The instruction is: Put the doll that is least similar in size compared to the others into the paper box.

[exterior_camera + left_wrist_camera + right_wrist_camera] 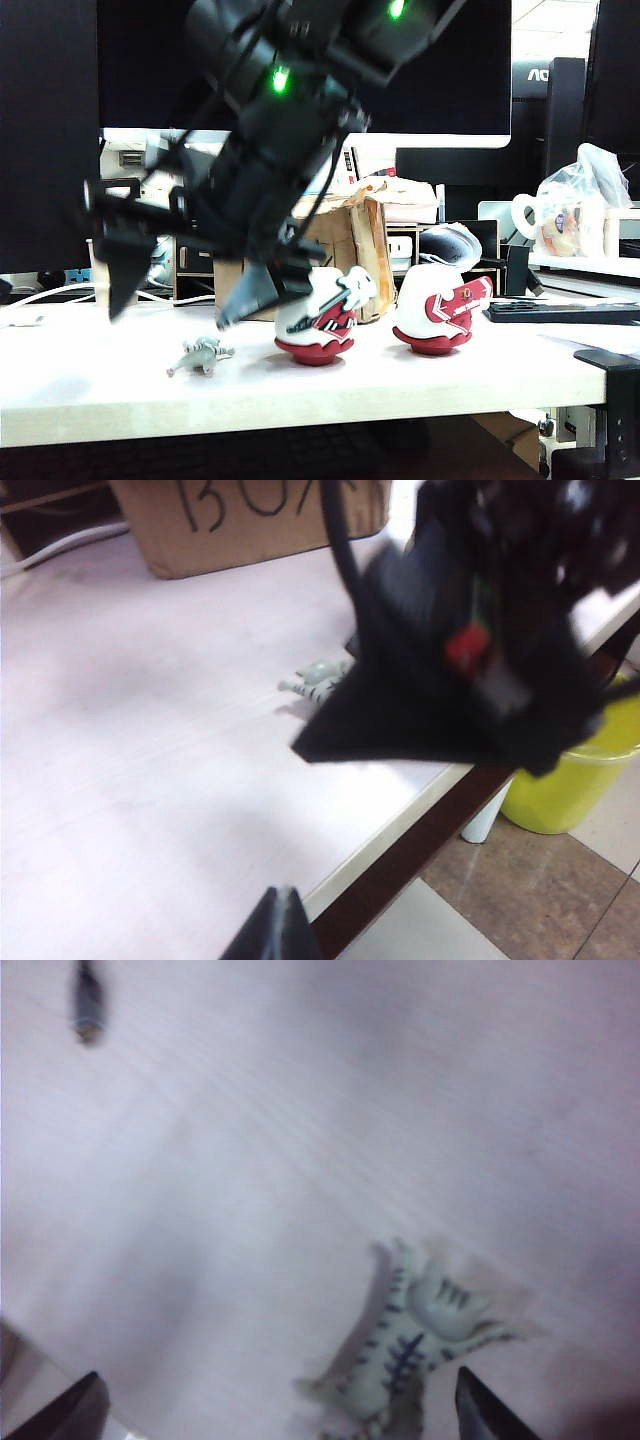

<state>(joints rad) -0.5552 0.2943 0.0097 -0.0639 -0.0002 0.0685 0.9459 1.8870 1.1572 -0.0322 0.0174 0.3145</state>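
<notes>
While the right gripper (175, 300) hangs low over the white table (420, 385), its two dark fingers stand wide apart, one finger (122, 270) well left of the doll (201, 355) and the other ending just above and right of it. In the right wrist view both fingertips (70, 1410) frame the doll (410, 1345) with bare table between; neither touches it. The doll lies flat on the table near the front edge, pale grey with dark stripes, limbs splayed. It sits left of two egg-shaped white dolls with red bases (318, 318), apart from both. The paper box (345, 245) stands behind the nearer egg-shaped doll, partly hidden by the arm; the left wrist view shows its brown front (250, 520) with handwritten lettering, and the doll (318, 680) lies on the table well in front of it. Of the left gripper (272, 925) only the dark fingertips show at the frame edge; its fingers are together.
</notes>
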